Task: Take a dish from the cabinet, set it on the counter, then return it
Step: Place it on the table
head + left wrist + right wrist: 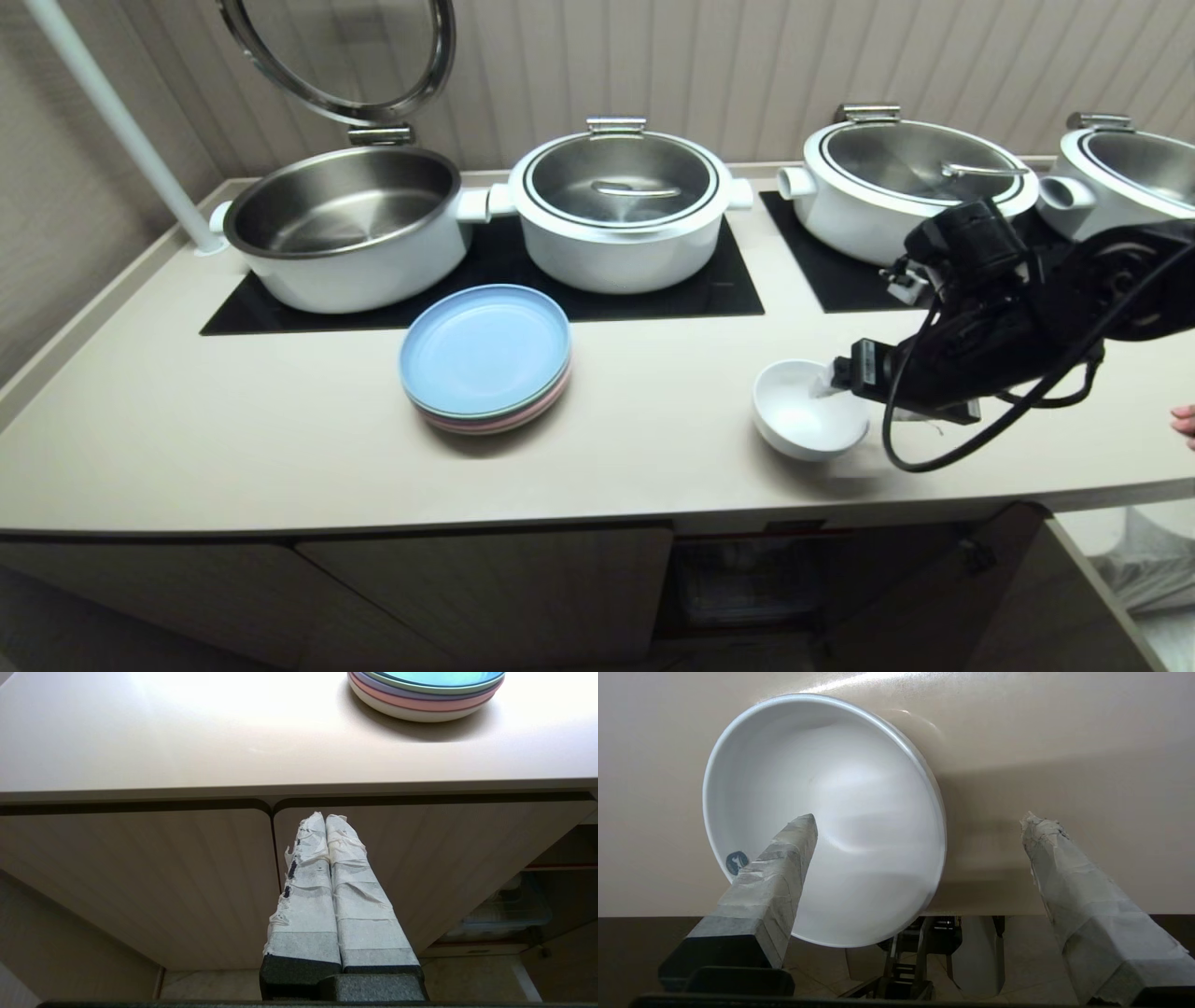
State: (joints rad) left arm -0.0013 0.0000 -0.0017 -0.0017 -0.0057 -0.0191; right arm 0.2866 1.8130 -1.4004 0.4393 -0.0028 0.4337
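Right gripper [920,826] reaches steeply down from the right, taped fingers spread wide astride the small round white ceramic bowl's [808,409] rim, clasping nothing; bowl sits on the smooth beige countertop [280,420]. Left gripper [327,821] hangs clenched below.

This looked like a serving kitchen, the kind where food is kept warm for many people. Four big white pots [621,210] stood in a row on black glass cooking panels [485,280] set into a long beige worktop [233,439]. A stack of pastel plates [485,359] and a small white bowl [808,411] sat ready there. Cupboard doors [140,882] ran under the worktop.
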